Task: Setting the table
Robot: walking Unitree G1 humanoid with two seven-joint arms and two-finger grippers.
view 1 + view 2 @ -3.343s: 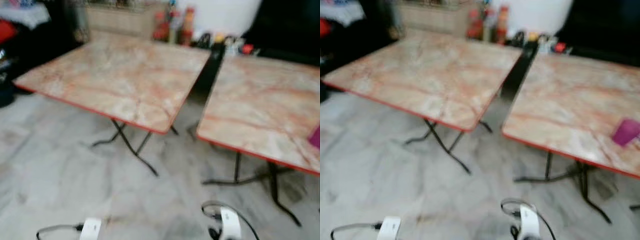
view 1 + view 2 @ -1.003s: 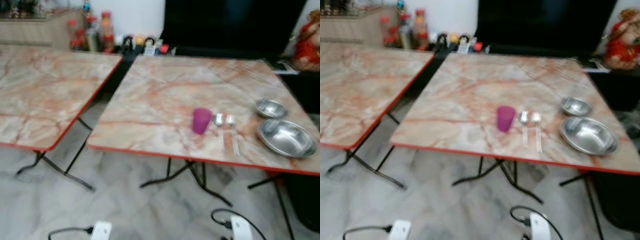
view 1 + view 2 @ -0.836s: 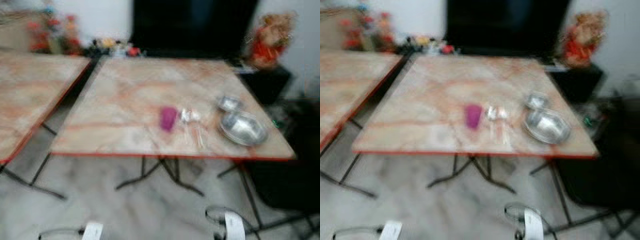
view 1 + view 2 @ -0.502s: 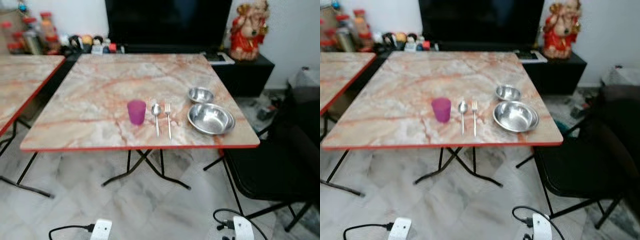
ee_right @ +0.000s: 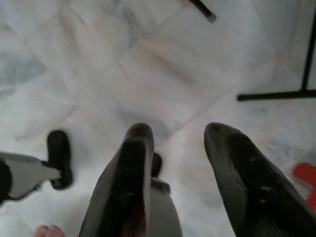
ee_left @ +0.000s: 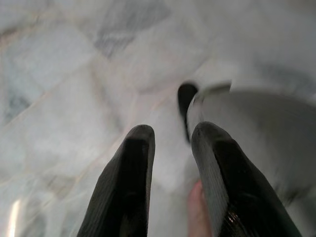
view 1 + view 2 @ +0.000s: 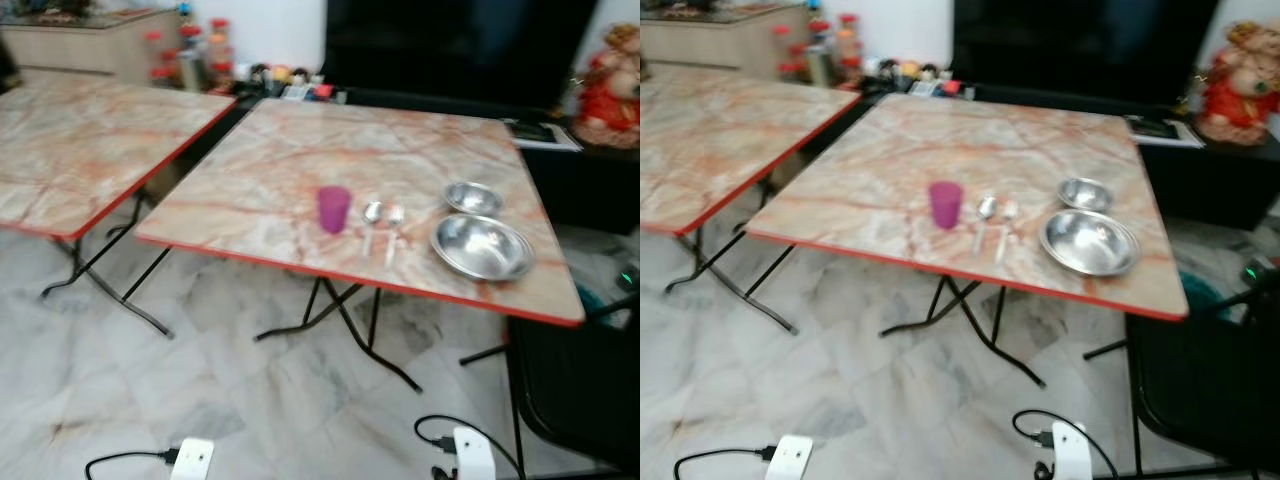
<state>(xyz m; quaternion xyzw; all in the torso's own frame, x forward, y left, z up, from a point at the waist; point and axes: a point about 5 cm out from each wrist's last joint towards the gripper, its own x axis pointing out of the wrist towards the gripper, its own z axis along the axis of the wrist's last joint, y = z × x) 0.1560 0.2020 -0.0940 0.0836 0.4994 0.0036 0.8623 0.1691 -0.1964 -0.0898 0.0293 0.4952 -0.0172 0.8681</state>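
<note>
Marble-look laminate w/ a red edge tops the worktop [image 7: 300,160] on thin black folding legs; its settings sit bunched near the front-right edge, probably staged for laying out: translucent purple cup [image 7: 334,209], spoon [image 7: 370,215] & fork [image 7: 393,222] side by side just beside it, then a small steel bowl [image 7: 472,197] behind a wide shiny steel one [image 7: 481,247]. Both arms hang idle over the pale marble floor, well apart from all that: left tool [image 6: 170,148] & right tool [image 5: 180,143] each w/ ribbed black fingers parted, holding nothing.

On the tabletop [image 7: 300,160] near its front edge we find, left to right, cup [image 7: 333,209], spoon [image 7: 371,216], fork [image 7: 393,222], large bowl [image 7: 481,247], with small bowl [image 7: 472,197] behind it.
</note>
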